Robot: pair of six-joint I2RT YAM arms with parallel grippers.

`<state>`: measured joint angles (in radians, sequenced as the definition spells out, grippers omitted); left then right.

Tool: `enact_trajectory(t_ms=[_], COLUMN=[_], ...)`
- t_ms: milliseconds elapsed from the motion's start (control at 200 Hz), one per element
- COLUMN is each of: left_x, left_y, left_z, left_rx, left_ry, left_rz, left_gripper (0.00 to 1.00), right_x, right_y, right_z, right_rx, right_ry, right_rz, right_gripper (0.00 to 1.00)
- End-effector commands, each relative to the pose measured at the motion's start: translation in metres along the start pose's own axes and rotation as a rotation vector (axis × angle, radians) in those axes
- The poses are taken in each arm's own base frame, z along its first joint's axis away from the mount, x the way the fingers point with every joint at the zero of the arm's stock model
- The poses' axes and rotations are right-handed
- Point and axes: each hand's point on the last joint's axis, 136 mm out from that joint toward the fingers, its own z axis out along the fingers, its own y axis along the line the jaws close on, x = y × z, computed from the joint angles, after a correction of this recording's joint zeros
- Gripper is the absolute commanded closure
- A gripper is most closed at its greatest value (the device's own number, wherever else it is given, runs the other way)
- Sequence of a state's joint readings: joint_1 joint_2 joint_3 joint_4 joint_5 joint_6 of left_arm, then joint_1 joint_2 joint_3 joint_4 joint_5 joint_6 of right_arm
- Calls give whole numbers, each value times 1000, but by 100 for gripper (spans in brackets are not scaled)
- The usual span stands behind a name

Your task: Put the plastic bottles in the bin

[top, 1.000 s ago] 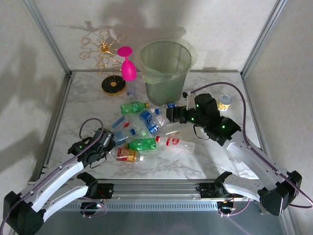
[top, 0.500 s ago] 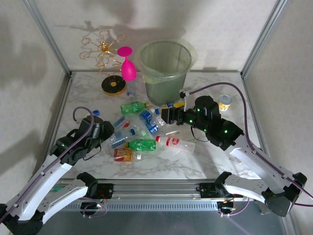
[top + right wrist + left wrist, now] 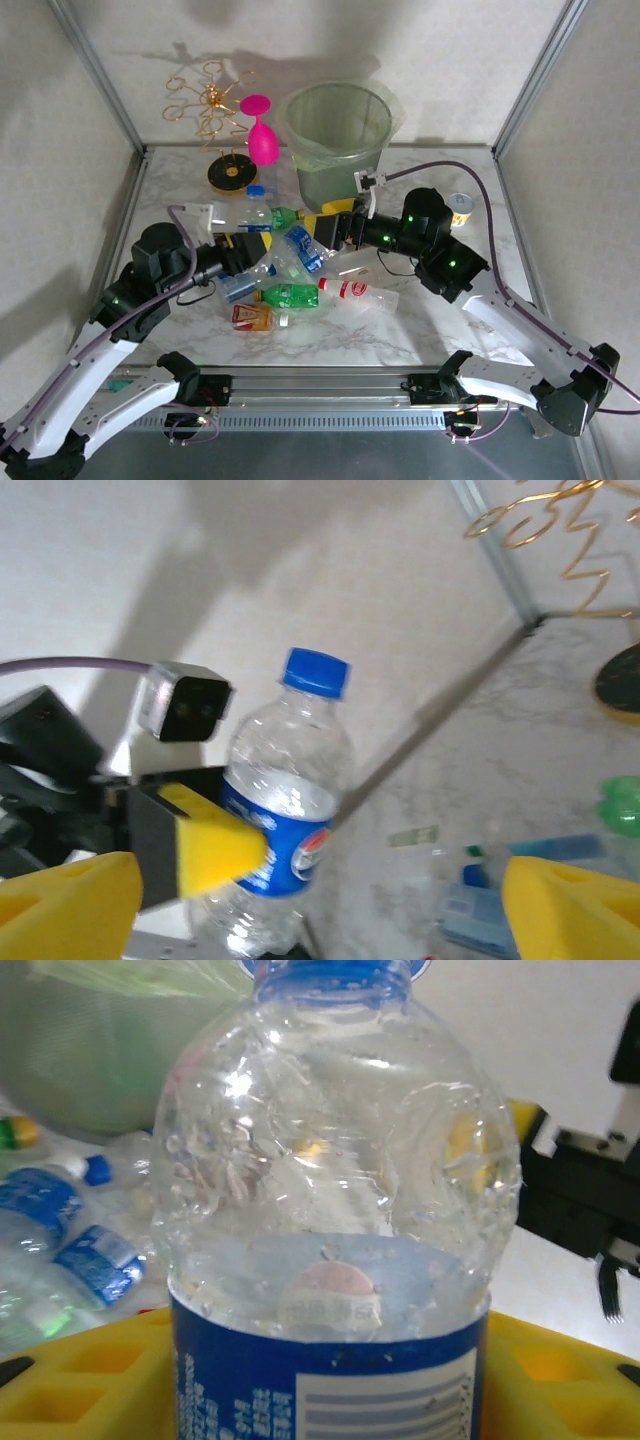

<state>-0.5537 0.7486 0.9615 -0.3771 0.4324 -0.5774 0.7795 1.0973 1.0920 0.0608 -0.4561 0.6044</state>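
Note:
My left gripper (image 3: pixel 242 244) is shut on a clear plastic bottle (image 3: pixel 256 213) with a blue label and blue cap, held upright above the table. Its yellow pads (image 3: pixel 60 1380) press the label on both sides of the held bottle (image 3: pixel 330 1260). The right wrist view shows this bottle (image 3: pixel 285 810) with one yellow pad (image 3: pixel 215 850) on it. My right gripper (image 3: pixel 331 222) stands open and empty beside the pile of bottles (image 3: pixel 305 270), just in front of the bin (image 3: pixel 340 140). Its fingers (image 3: pixel 575 910) are spread wide. The bin's green wall (image 3: pixel 90 1050) lies behind the held bottle.
A green bottle (image 3: pixel 290 296), a red-labelled one (image 3: pixel 355 290) and a brown-labelled one (image 3: pixel 255 316) lie at the pile's near side. A pink goblet (image 3: pixel 262 135) and a gold wire stand (image 3: pixel 215 110) stand back left. A small can (image 3: pixel 459 208) sits at the right.
My left gripper rose from the pile's left side and moved back with the blue-labelled bottle in it. My right gripper opened wider and shifted left.

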Motion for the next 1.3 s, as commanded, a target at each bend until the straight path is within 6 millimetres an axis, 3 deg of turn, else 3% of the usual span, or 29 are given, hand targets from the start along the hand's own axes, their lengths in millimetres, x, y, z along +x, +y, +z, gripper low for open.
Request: enact_trajectory(t_ms=[0, 250, 531, 756, 916, 1096, 1297], left_x=[-6, 9, 18, 16, 15, 14, 4], left_y=[-49, -77, -79, -82, -83, -74, -81], left_z=[-7, -4, 1, 1, 2, 6, 2], left_rx=[200, 317, 324, 319, 314, 271, 280], left_ry=[10, 63, 92, 88, 84, 71, 40], left_rz=[133, 168, 170, 179, 181, 183, 201], left_gripper=[50, 50, 51, 49, 39, 22, 17], right_x=[-9, -5, 16, 23, 20, 12, -1], right_y=[26, 26, 51, 45, 47, 52, 47], right_z=[3, 26, 44, 44, 39, 35, 32], right_rx=[-133, -208, -349, -329, -319, -307, -263], right_ry=[-11, 47, 122, 112, 92, 80, 47], right_rz=[10, 60, 59, 65, 59, 51, 50], right_gripper=[1, 1, 1, 18, 34, 36, 45])
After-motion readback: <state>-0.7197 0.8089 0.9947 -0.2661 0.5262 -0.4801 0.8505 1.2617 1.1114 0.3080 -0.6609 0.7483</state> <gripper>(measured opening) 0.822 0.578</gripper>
